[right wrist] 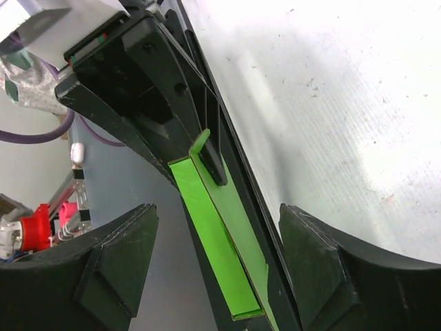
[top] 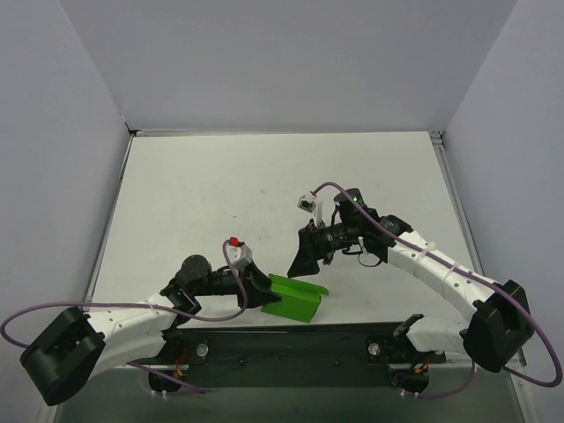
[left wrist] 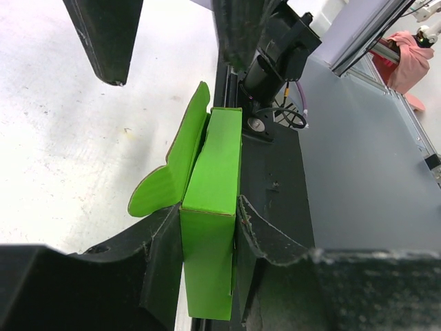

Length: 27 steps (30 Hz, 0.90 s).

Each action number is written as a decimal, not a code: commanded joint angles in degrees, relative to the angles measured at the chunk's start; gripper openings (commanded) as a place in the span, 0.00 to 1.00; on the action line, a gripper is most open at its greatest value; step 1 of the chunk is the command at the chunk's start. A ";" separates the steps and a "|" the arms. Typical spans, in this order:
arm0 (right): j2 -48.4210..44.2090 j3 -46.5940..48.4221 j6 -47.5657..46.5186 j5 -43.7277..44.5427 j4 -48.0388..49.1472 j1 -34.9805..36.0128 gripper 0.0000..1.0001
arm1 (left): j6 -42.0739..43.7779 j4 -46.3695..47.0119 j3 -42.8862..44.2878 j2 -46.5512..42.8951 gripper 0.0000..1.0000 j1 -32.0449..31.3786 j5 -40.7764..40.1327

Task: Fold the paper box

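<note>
The left jaws are closed on the paper box (top: 295,298). In the left wrist view the near end of the green card sits squeezed between them, a finger touching each long side. The rest of the box runs straight out ahead of these jaws. It is held up above the white worktop (top: 264,176), close to the black base plate (top: 291,339) at the near edge.

A rounded flap (left wrist: 162,189) stands loose from the side of the box that faces the worktop. It is not tucked in, so the fold looks unfinished.

The right jaws are spread wide and hold nothing. They hang above the far end of the box. In the right wrist view the green strip runs down between the two fingers, nearer the right one and apart from both.

Several things could go wrong from here:
- **Buckled walls:** the card is thin, and a hard squeeze from the left jaws could buckle them.
- **Box swinging or slipping:** it is held by one end only, so a sideways push from the right jaws could swing it or work it loose.
- **Creased flap:** a finger coming down on the flap from the wrong side would probably crease it outward, not tuck it in.
- **Snagging:** the box is close to the edge between worktop and base plate, so a corner may catch there if it is lowered and dragged.
</note>
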 commanded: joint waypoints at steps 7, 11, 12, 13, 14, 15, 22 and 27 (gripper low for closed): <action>-0.71 3.18 -6.20 6.33 -7.11 8.53 0.73 | 0.13 -0.64 0.37 -3.46 0.32 -0.38 -2.69; -0.62 2.83 -7.96 9.94 -8.61 10.38 0.73 | -0.22 -0.90 0.37 -4.87 0.32 -0.38 -2.95; -0.27 2.92 -8.14 9.85 -8.87 10.73 0.73 | -0.40 -0.90 0.45 -4.87 0.32 -0.38 -2.95; -0.10 3.09 -8.40 10.03 -9.31 11.17 0.73 | -0.49 -0.90 0.54 -4.96 0.32 -0.38 -3.13; 0.08 3.27 -8.75 10.46 -9.66 11.61 0.73 | -0.58 -0.90 0.54 -5.05 0.32 -0.38 -3.22; 0.34 3.79 -9.10 11.95 -10.19 12.92 0.72 | -0.84 -0.82 0.54 -5.14 0.32 -0.38 -3.48; 1.31 4.32 -10.86 16.79 -12.74 15.30 0.39 | -0.93 -1.95 0.54 -6.63 0.34 -0.38 -5.50; 0.17 5.11 -12.18 18.90 -14.58 16.35 0.21 | -2.42 -3.10 0.63 -8.47 0.63 -0.29 -8.75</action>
